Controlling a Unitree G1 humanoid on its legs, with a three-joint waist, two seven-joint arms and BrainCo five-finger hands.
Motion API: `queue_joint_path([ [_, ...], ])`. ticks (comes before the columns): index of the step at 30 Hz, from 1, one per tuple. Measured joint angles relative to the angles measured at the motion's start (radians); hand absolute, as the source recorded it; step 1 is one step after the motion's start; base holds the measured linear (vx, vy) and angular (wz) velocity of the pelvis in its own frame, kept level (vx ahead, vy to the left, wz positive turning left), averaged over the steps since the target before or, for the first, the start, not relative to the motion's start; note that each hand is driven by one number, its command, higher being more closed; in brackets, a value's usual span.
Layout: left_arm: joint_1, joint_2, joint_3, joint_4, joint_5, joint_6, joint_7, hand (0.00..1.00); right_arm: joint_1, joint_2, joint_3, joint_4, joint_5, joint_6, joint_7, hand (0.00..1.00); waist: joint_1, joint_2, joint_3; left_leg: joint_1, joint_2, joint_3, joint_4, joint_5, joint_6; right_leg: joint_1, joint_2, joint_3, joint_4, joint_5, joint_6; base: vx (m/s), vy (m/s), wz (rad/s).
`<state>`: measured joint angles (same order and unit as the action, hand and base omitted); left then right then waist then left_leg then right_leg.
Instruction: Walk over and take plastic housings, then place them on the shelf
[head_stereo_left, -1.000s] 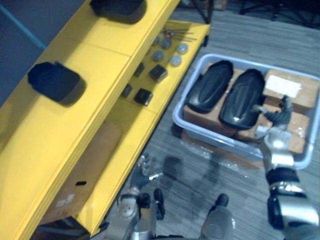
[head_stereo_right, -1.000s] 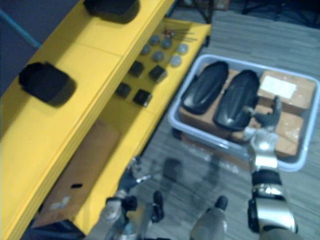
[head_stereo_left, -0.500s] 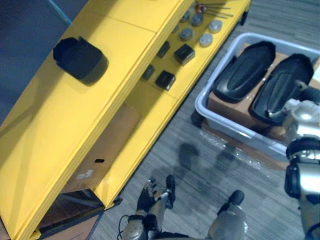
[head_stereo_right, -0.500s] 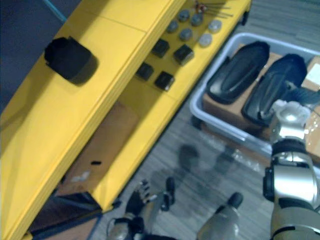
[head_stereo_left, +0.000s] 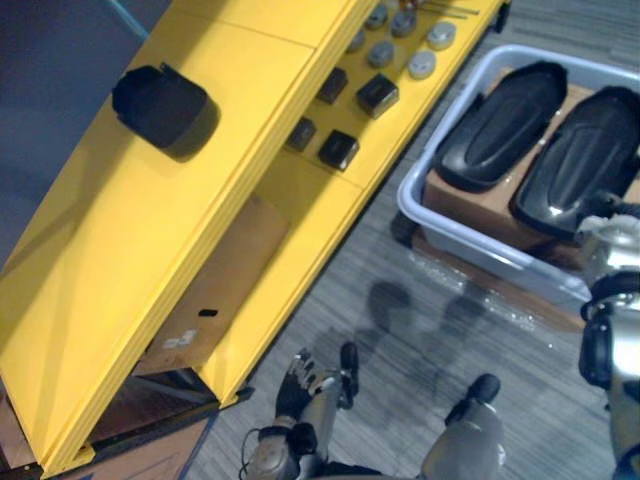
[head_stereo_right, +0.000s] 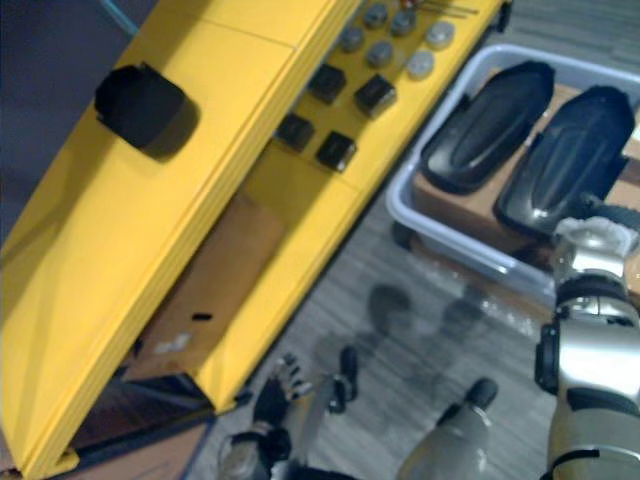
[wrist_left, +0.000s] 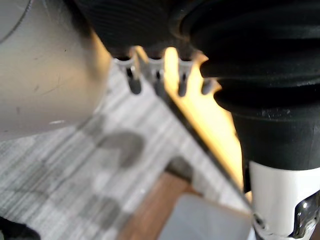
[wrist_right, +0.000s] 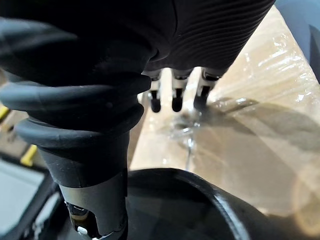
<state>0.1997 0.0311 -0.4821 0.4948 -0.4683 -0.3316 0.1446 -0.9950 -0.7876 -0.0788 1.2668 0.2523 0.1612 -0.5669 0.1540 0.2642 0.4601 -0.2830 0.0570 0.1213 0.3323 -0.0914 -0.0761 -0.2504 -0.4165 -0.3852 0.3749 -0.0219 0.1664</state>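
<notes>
Two long black plastic housings (head_stereo_left: 500, 125) (head_stereo_left: 575, 160) lie side by side on cardboard in a grey-blue bin (head_stereo_left: 415, 205) on the floor at the upper right. My right hand (head_stereo_right: 590, 245) hovers over the near end of the right-hand housing. In the right wrist view its fingers (wrist_right: 177, 95) are straight above plastic-wrapped cardboard (wrist_right: 240, 120), with the housing's black edge (wrist_right: 190, 200) close by and nothing held. A third black housing (head_stereo_left: 160, 105) rests on top of the yellow shelf (head_stereo_left: 120, 260). My left hand (head_stereo_left: 295, 385) hangs low by the shelf's corner, fingers (wrist_left: 157, 82) relaxed.
The shelf's lower tier carries small black boxes (head_stereo_left: 338, 150) and grey discs (head_stereo_left: 420, 65). A flat cardboard box (head_stereo_left: 215, 290) sits under it. Grey carpet (head_stereo_left: 400, 300) lies between the shelf and the bin.
The whole view has shifted as the camera moved. My right hand has moved lower at the right housing's near end. My left hand hangs lower in the picture.
</notes>
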Motion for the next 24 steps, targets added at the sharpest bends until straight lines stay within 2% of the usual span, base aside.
queue_joint_path([
  [4, -0.002, 0.000, 0.000, 0.001, -0.005, -0.004, 0.000, 0.00, -0.007, -0.044, 0.007, 0.010, -0.038, 0.019, 0.061, 0.00, 0.010, 0.012, -0.008, -0.034, -0.004, -0.012, 0.014, 0.000, 0.001, -0.021, -0.007, -0.009, 0.011, -0.003, 0.000, -0.03, 0.003, 0.10],
  [5, -0.002, -0.001, -0.001, 0.002, -0.005, -0.009, -0.001, 0.00, -0.008, -0.063, 0.026, 0.011, -0.054, 0.021, 0.070, 1.00, 0.013, 0.016, -0.012, -0.050, -0.008, -0.016, 0.019, 0.002, 0.003, -0.036, -0.014, -0.013, 0.021, -0.005, 0.000, -0.03, 0.004, 0.17],
  [7, -0.006, -0.004, -0.001, 0.012, -0.006, -0.011, -0.001, 0.00, -0.008, -0.087, 0.044, 0.014, -0.075, 0.037, 0.085, 1.00, 0.020, 0.027, -0.020, -0.067, -0.012, -0.026, 0.027, 0.002, 0.004, -0.042, -0.018, -0.023, 0.024, -0.005, 0.000, -0.03, 0.013, 0.16],
  [10, -0.009, -0.004, 0.002, 0.019, -0.007, -0.019, -0.005, 0.00, -0.008, -0.114, 0.066, 0.028, -0.128, 0.074, 0.107, 1.00, 0.037, 0.030, -0.022, -0.071, -0.015, -0.029, 0.028, 0.003, 0.005, -0.044, -0.020, -0.026, 0.025, -0.005, 0.000, -0.02, 0.011, 0.04],
  [15, -0.012, -0.002, 0.001, 0.042, -0.007, -0.046, -0.035, 0.00, -0.008, -0.178, 0.114, 0.038, -0.329, 0.168, 0.181, 1.00, 0.046, 0.044, -0.033, -0.104, -0.016, -0.055, 0.043, 0.003, 0.005, -0.046, -0.020, -0.055, 0.020, -0.005, 0.000, -0.02, 0.018, 0.12],
  [21, -0.014, -0.001, -0.002, 0.033, -0.006, -0.058, -0.045, 0.00, -0.039, -0.181, 0.163, 0.061, -0.537, 0.266, 0.233, 1.00, 0.052, 0.044, -0.032, -0.103, -0.015, -0.061, 0.042, 0.003, 0.005, -0.037, -0.019, -0.067, 0.017, -0.006, -0.001, 0.01, 0.008, 0.04],
  [24, -0.009, 0.001, -0.019, -0.012, -0.005, -0.047, -0.046, 0.00, -0.042, -0.179, 0.169, 0.090, -0.619, 0.295, 0.252, 1.00, 0.053, 0.041, -0.030, -0.100, -0.015, -0.067, 0.041, 0.004, 0.006, -0.024, -0.018, -0.080, 0.014, -0.006, -0.002, 0.01, 0.013, 0.08],
])
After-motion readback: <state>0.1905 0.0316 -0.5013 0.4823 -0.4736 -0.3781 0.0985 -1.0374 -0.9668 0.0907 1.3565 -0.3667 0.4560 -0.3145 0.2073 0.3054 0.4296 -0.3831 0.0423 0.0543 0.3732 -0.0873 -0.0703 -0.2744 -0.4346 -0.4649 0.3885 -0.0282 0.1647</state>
